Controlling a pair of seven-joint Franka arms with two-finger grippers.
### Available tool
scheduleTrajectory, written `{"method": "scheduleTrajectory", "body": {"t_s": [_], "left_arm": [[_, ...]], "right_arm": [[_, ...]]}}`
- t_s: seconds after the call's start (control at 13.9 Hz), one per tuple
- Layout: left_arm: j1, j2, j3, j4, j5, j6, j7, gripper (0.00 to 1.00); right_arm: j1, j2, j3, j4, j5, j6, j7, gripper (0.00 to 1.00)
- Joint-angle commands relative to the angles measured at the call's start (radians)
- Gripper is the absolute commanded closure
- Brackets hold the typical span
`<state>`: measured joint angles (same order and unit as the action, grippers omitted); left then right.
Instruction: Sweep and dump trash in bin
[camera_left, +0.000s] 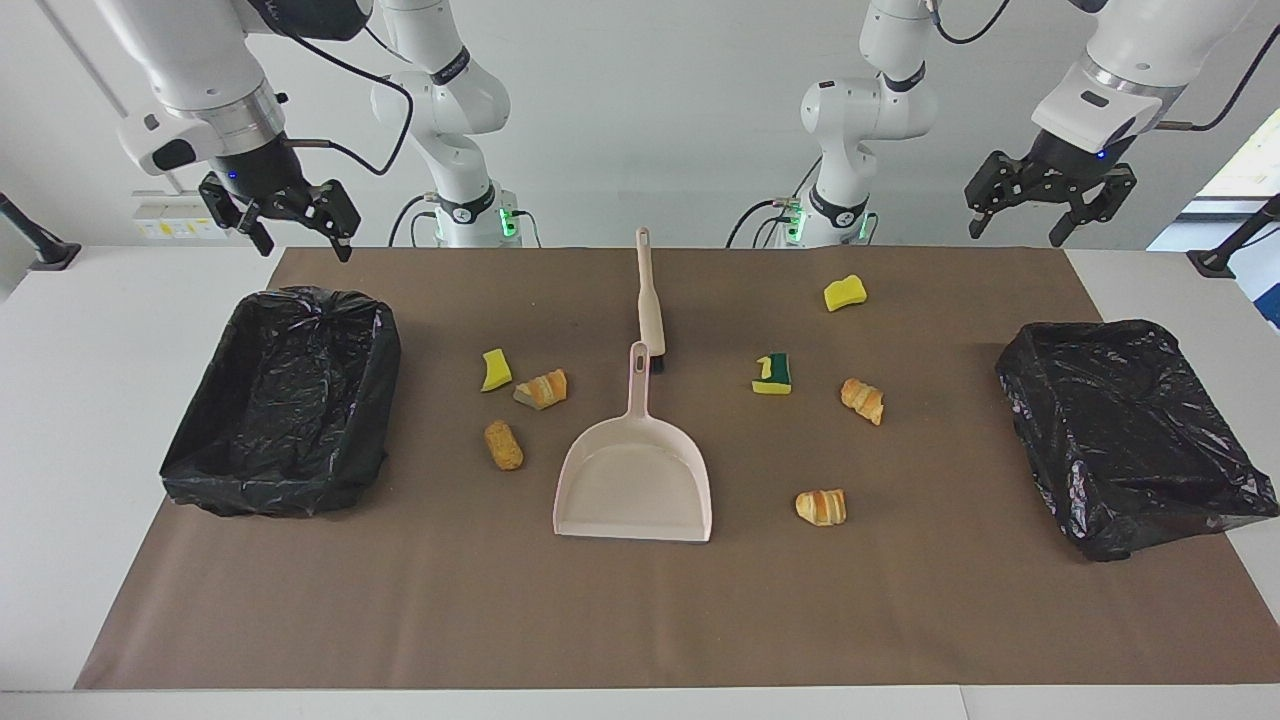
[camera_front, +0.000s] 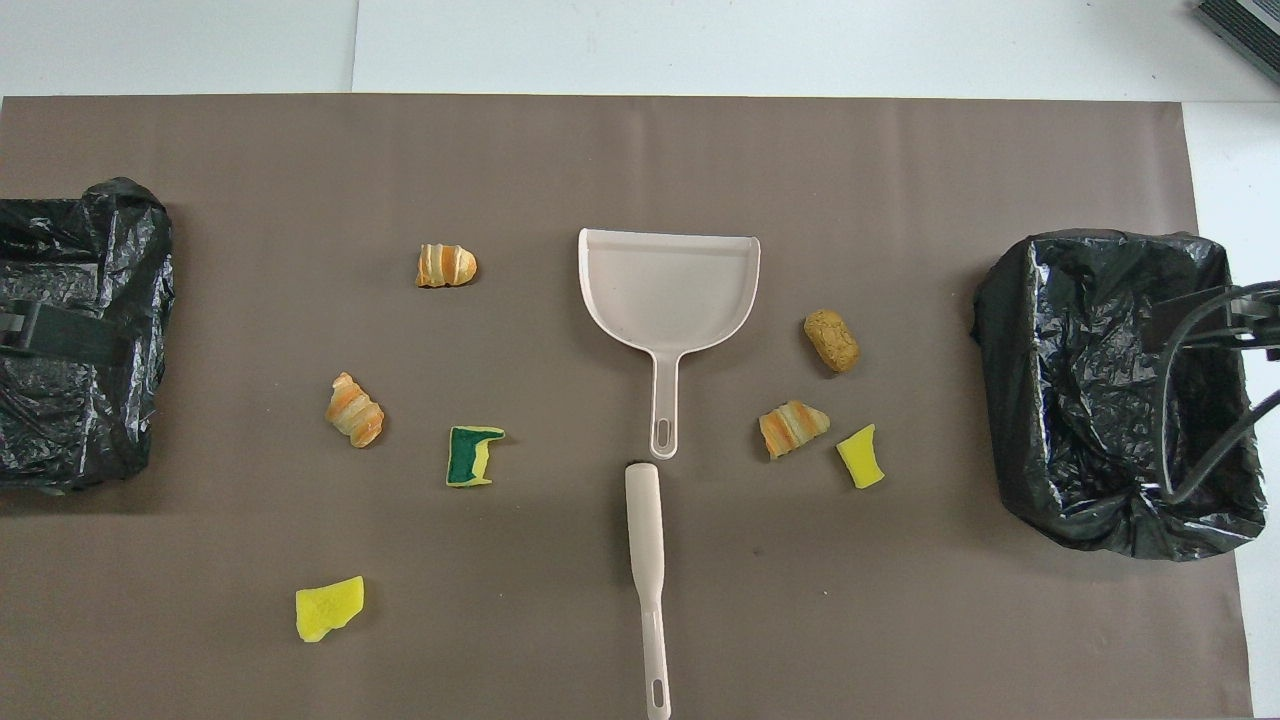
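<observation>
While all seven bits of trash (camera_left: 541, 388) lay scattered on the table (camera_left: 900, 600) around the dustpan (camera_left: 634, 487) and brush (camera_left: 649, 300), nothing had been swept. Both bins (camera_left: 283, 400) held no trash. The left gripper (camera_left: 1050, 195) and right gripper (camera_left: 285, 215) hung raised, fingers open and empty.

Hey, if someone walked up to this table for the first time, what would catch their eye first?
Probably the pale pink dustpan in the middle of the brown mat, with the beige-handled brush lying just nearer the robots. Bright yellow sponge pieces and golden bread bits are scattered on both sides of it. A black-lined bin sits at each end of the table, and both open grippers, right gripper and left gripper, hang above the bins.
</observation>
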<state>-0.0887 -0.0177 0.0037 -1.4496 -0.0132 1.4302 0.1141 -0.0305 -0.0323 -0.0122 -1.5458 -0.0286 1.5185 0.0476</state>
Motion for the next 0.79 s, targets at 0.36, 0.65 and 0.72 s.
{"method": "scheduleTrajectory", "body": {"t_s": [0.36, 0.65, 0.72], "left_arm": [[-0.005, -0.010, 0.004, 0.005, -0.002, -0.023, -0.001, 0.00], [-0.006, -0.025, -0.002, -0.017, -0.002, -0.033, -0.005, 0.00], [-0.008, -0.037, -0.005, -0.035, -0.002, -0.030, -0.007, 0.00]], "right_arm": [[-0.019, -0.034, 0.011, -0.037, 0.002, 0.011, -0.023, 0.00], [-0.019, -0.040, 0.011, -0.046, 0.002, 0.006, -0.023, 0.00], [-0.019, -0.040, 0.011, -0.046, 0.002, 0.008, -0.023, 0.00]]}}
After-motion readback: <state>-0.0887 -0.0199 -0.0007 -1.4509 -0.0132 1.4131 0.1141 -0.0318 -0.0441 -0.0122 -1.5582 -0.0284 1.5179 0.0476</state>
